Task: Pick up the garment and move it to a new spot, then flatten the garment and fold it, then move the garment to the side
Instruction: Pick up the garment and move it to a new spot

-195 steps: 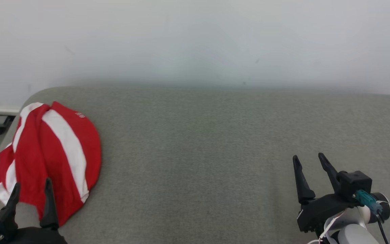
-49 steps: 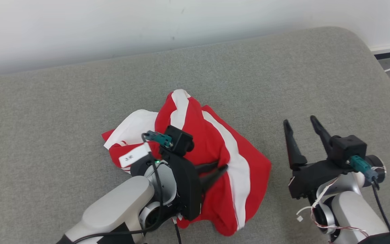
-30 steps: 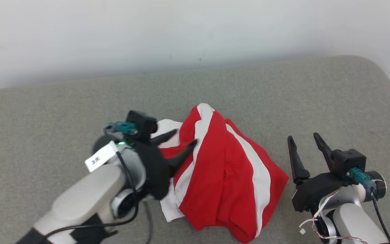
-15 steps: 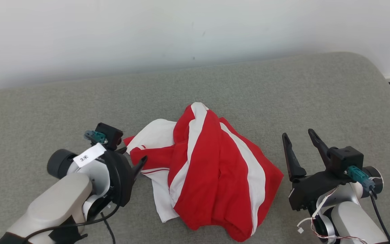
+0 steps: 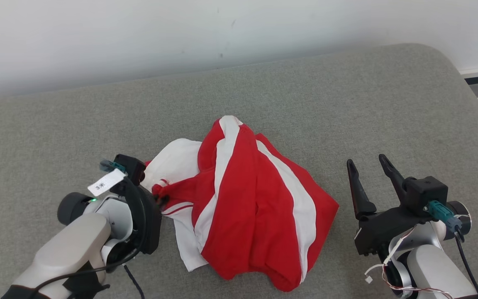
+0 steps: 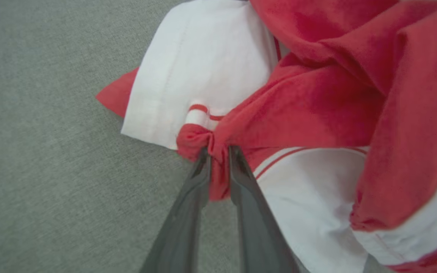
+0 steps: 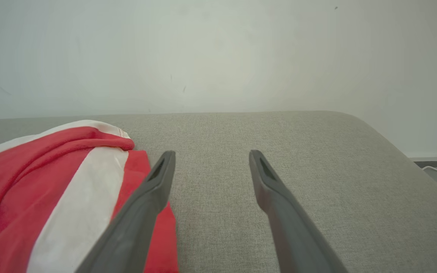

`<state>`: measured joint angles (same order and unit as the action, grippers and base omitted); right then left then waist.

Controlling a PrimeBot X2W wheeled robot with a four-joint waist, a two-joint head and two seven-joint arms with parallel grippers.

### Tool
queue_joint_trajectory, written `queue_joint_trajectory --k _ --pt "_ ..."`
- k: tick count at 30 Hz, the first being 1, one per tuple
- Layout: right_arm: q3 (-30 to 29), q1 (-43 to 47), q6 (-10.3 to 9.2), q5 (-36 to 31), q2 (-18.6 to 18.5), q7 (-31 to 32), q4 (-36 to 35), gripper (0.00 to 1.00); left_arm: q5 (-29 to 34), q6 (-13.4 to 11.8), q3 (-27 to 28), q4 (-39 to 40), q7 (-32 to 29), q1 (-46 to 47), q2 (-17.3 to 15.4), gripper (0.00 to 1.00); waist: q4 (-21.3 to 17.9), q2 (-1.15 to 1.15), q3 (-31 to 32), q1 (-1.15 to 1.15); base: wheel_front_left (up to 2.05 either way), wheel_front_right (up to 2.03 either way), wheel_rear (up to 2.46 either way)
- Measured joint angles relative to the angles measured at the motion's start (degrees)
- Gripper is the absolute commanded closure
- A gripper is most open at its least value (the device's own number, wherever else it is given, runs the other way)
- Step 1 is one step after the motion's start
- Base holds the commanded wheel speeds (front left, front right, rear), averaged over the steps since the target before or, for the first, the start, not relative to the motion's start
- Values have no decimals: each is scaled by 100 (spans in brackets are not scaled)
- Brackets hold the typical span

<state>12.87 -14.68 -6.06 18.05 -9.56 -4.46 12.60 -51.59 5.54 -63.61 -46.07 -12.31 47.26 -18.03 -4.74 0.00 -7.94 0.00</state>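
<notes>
Left wrist view shows the left gripper [image 6: 218, 152] pinched nearly closed on a bunched red edge of the garment [image 6: 317, 94], probably to pull it flat, while the right gripper [image 7: 211, 163] hangs wide apart and empty, with cloth just beside its left finger.

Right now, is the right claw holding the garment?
No, the right claw stands open and empty, beside the garment.

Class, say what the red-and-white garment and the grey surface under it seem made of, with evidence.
Garment: thin, soft cloth, matt; it bunches into loose folds and shows stitched hems. Grey surface: apparently woven upholstery fabric, matt; fine weave grain shows.
</notes>
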Motion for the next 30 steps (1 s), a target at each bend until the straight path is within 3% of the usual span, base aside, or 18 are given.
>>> queue_joint_trajectory --k 5,14,23,25,30 --pt "-45 1 -5 0 -1 -1 9 0 19 58 9 -109 42 51 31 100 16 0 -6 0 0 0 0" --pt "-119 2 -7 1 -1 -11 210 0 85 151 232 125 659 788 -36 100 160 0 193 0 0 0 0" --pt "-86 32 1 66 69 -68 425 0 309 153 397 903 1246 1208 -430 100 313 -1 566 0 0 0 0" --pt "-141 164 1 142 58 -112 431 0 341 153 430 1378 1345 1208 -503 100 357 0 696 0 0 0 0" --pt "-146 305 2 162 79 -120 445 0 313 153 355 2194 1369 1147 -372 100 437 -1 840 -1 0 0 0"
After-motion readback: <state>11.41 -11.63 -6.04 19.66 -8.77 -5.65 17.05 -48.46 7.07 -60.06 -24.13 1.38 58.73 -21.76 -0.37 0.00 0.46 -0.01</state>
